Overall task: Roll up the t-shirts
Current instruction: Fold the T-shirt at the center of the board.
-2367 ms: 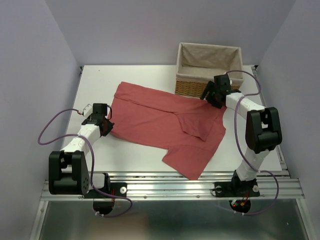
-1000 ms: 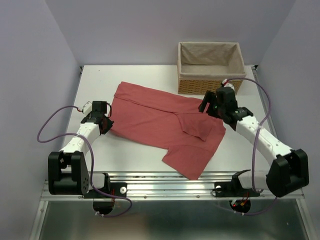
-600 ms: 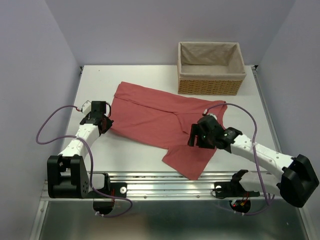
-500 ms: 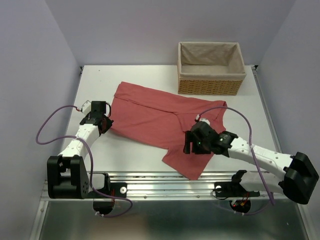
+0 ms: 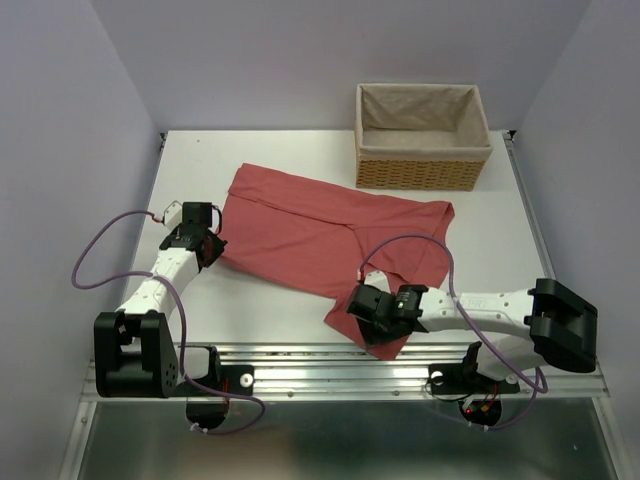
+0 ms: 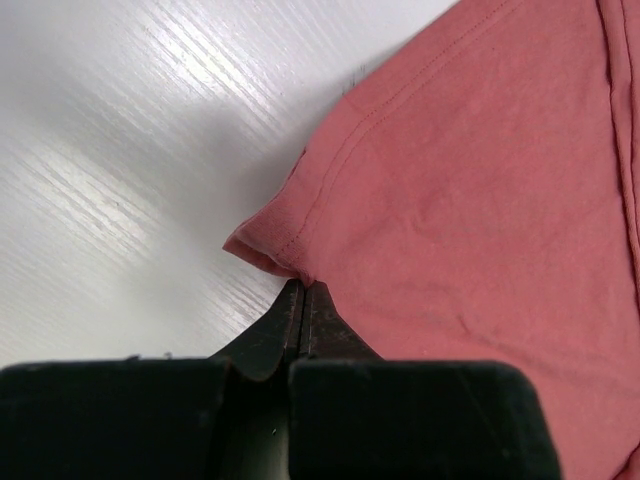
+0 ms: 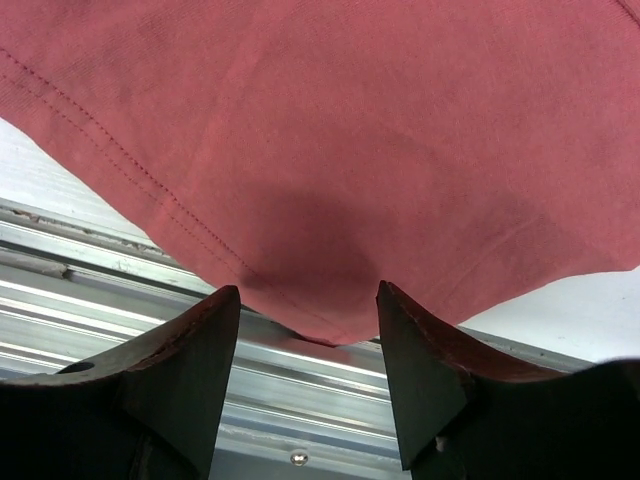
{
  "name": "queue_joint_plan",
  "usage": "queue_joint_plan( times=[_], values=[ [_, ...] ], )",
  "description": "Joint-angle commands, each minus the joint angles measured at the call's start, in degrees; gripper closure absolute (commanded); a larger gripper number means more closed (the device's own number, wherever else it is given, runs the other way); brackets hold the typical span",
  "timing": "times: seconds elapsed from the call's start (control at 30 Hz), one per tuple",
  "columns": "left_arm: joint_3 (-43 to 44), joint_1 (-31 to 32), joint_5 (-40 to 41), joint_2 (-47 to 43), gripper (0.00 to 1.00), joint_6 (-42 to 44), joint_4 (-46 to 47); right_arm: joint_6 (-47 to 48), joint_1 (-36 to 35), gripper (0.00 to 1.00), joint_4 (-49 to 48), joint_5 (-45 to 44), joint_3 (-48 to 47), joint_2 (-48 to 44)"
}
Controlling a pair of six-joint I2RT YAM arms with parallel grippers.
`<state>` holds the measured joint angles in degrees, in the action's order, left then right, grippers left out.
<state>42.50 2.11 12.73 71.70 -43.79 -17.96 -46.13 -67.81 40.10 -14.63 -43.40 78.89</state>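
a white laminate tabletop [image 5: 200,160] sits inside pale lavender walls [image 5: 300,50], with a ribbed aluminium rail [image 5: 300,365] along its near edge.

the left arm reaches from its base at 8 o'clock up towards 9 o'clock. its tool [image 6: 302,295] is clenched, the two fingers pressed together on a small pinch of hem at the 9 o'clock edge of the plain salmon-red cloth t-shirt [image 5: 300,230].

the right arm lies low along the near edge, forearm stretched from 4 o'clock towards 6 o'clock. its tool [image 7: 308,320] is released, fingers apart on either side of the t-shirt's nearest corner, which hangs over the rail.

the t-shirt lies spread flat across the middle of the tabletop, running from 10 o'clock down to 5 o'clock.

a rectangular wicker basket [image 5: 420,175] stands at 1 o'clock, just beyond the t-shirt's far right corner, its beige cloth lining in view.
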Motion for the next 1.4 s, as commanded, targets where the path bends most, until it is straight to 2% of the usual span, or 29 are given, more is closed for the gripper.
queue_joint_plan(
  times=[0.0,0.1,0.2,0.37,0.47,0.5,0.57,0.83,0.87,0.9,0.93,0.97,1.03,1.13,1.17,1.23,1.27,1.37],
  values=[
    [-0.23,-0.35,2.03,-1.56,1.00,0.90,-0.76,-3.17,-0.39,0.42,-1.33,-2.68,-0.38,-0.49],
    [-0.40,-0.35,2.21,-1.56,1.00,0.99,-0.77,-4.84,-0.39,0.48,-2.92,-3.29,0.94,-0.85],
    [-0.49,-0.35,2.21,-1.30,1.00,1.08,-0.59,-5.55,-0.39,0.61,-4.06,-3.65,2.35,0.03],
    [-0.31,-0.35,2.12,-0.95,1.00,0.90,-0.59,-6.08,-0.39,0.74,-5.55,-3.47,3.49,0.82],
    [-0.23,-0.35,2.21,-0.95,1.00,0.99,-0.59,-6.17,-0.39,0.88,-5.47,-3.82,3.85,0.04],
    [-0.14,-0.35,2.21,-0.95,1.00,0.90,-0.59,-5.99,-0.39,0.96,-5.47,-3.91,3.85,-0.23],
    [-0.05,-0.35,2.21,-0.95,1.00,0.90,-0.68,-5.55,-0.39,0.99,-5.38,-4.26,3.85,-1.45],
    [1.09,-0.35,1.95,-0.95,1.00,0.90,-0.85,-5.38,-0.39,0.99,-1.16,-8.57,1.74,-7.34],
    [1.27,-0.35,1.95,-0.78,1.00,0.99,-0.85,-4.16,-0.39,0.99,-1.16,-8.05,1.13,-7.78],
    [1.70,-0.35,1.95,-0.60,1.00,1.07,-0.94,-3.10,-0.39,0.94,-1.16,-7.43,0.69,-7.62],
    [1.97,-0.35,1.95,-0.16,1.00,1.08,-0.94,-2.22,-0.39,0.63,-0.99,-6.64,0.07,-7.00],
    [2.15,-0.35,1.86,0.02,1.00,1.08,-0.94,-1.95,-0.39,0.50,1.28,-7.33,-0.80,-6.22],
    [2.41,-0.35,1.60,0.37,1.00,1.16,-0.77,-2.47,-0.39,0.39,4.10,-9.61,-3.00,-5.33],
    [2.41,-0.35,1.33,0.46,1.00,1.16,-0.76,-1.69,3.89,0.37,3.94,-12.61,-4.06,-8.91],
    [2.41,-0.35,1.24,0.46,1.00,1.25,-0.77,-0.73,9.14,0.37,3.33,-11.57,-4.15,-10.06],
    [2.32,-0.35,1.42,0.37,1.00,1.51,-0.85,1.91,15.05,0.37,1.13,-9.90,-4.41,-13.22],
    [2.24,-0.35,1.51,0.28,1.00,1.51,-0.85,3.75,20.91,0.37,0.17,-9.28,-4.59,-13.85],
    [2.06,-0.35,1.33,0.37,1.00,1.52,-0.68,5.17,29.20,0.39,-2.47,-6.21,-6.26,-12.55]
  ],
)
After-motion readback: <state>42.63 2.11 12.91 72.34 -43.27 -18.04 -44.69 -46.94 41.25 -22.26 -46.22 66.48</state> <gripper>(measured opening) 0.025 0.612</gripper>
